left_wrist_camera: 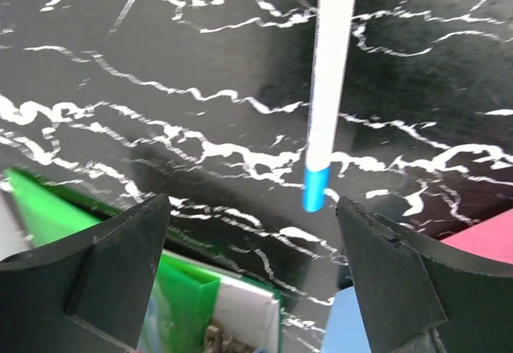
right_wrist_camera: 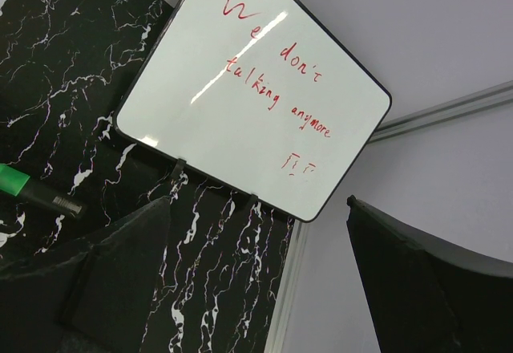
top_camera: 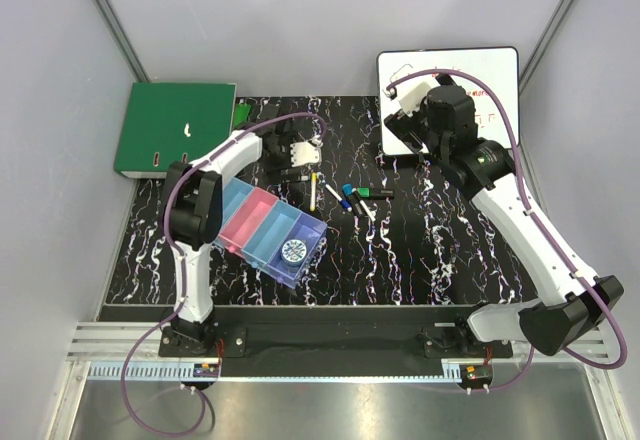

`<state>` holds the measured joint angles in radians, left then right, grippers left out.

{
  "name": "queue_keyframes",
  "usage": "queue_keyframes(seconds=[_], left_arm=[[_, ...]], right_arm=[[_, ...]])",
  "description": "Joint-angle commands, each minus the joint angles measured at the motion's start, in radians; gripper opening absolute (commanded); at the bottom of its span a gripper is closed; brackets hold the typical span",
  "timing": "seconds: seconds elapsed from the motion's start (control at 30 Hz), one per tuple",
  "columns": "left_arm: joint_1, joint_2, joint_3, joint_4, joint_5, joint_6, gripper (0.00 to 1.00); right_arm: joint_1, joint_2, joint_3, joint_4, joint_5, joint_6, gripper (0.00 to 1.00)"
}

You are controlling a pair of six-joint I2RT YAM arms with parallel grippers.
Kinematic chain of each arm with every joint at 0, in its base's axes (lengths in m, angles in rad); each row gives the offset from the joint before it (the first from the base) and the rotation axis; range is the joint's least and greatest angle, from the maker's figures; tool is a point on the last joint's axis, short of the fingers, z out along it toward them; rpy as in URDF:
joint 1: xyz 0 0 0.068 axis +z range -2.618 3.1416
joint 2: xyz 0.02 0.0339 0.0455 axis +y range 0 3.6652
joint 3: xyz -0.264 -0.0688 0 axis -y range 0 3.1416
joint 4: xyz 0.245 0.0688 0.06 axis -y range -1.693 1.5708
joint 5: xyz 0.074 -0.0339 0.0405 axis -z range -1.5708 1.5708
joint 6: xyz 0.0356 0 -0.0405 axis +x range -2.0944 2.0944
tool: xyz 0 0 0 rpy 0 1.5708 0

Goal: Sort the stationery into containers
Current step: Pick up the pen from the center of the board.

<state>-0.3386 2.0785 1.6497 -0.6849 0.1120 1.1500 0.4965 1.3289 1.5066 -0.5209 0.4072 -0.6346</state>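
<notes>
The left claw (top_camera: 300, 150) hangs near the far edge of the surface (top_camera: 420, 250), left of centre. Its jaws are spread and pinch nothing. In its wrist view a white marker (left_wrist_camera: 329, 88) with blue ends lies flat on the surface, touching neither finger. The right claw (top_camera: 400, 100) hovers over the whiteboard (top_camera: 480, 75) at the far right corner, also spread wide and empty. The joined row of bins (top_camera: 262, 222) lies slanted left of centre. The round blue-and-white tin (top_camera: 293, 251) sits in the purple-blue end bin. The loose markers and pens (top_camera: 345, 198) are scattered at the middle of the surface, a green-and-black marker (top_camera: 375, 194) among them. A green binder (top_camera: 165, 125) lies at the far left corner.
</notes>
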Motion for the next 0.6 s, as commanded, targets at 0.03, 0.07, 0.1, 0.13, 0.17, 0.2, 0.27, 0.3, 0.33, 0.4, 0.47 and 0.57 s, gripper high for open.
queue_keyframes(seconds=[0.03, 0.07, 0.1, 0.13, 0.17, 0.2, 0.27, 0.3, 0.33, 0.4, 0.47, 0.57], left_arm=[[0.003, 0.045, 0.05, -0.053, 0.08, -0.05, 0.92], [0.003, 0.051, 0.053, -0.054, 0.083, -0.056, 0.91], [0.003, 0.06, 0.061, -0.056, 0.093, -0.07, 0.91], [0.003, 0.066, 0.065, -0.059, 0.098, -0.076, 0.92], [0.003, 0.071, 0.07, -0.061, 0.101, -0.079, 0.91], [0.003, 0.081, 0.076, -0.062, 0.107, -0.082, 0.91], [0.003, 0.094, 0.084, -0.062, 0.11, -0.088, 0.9], [0.003, 0.106, 0.097, -0.064, 0.11, -0.096, 0.89], [0.003, 0.11, 0.102, -0.07, 0.112, -0.098, 0.84], [0.003, 0.12, 0.107, -0.068, 0.121, -0.098, 0.81], [0.003, 0.126, 0.108, -0.07, 0.126, -0.101, 0.74], [0.003, 0.144, 0.11, -0.074, 0.126, -0.098, 0.62]], right_arm=[[0.007, -0.017, 0.012, 0.018, 0.01, 0.0, 1.0], [0.005, -0.019, 0.012, 0.021, 0.01, 0.004, 1.0], [0.007, -0.022, 0.014, 0.021, 0.012, 0.004, 1.0], [0.007, -0.022, 0.014, 0.024, 0.01, 0.004, 1.0], [0.007, -0.023, 0.011, 0.024, 0.012, 0.003, 1.0], [0.007, -0.026, 0.01, 0.024, 0.016, 0.003, 1.0], [0.007, -0.031, 0.009, 0.024, 0.018, 0.003, 1.0], [0.007, -0.033, 0.009, 0.024, 0.019, 0.003, 1.0], [0.007, -0.034, 0.006, 0.025, 0.021, 0.004, 1.0], [0.007, -0.039, 0.006, 0.025, 0.019, 0.007, 1.0], [0.007, -0.04, 0.007, 0.025, 0.021, 0.015, 1.0], [0.007, -0.045, 0.01, 0.025, 0.019, 0.019, 1.0]])
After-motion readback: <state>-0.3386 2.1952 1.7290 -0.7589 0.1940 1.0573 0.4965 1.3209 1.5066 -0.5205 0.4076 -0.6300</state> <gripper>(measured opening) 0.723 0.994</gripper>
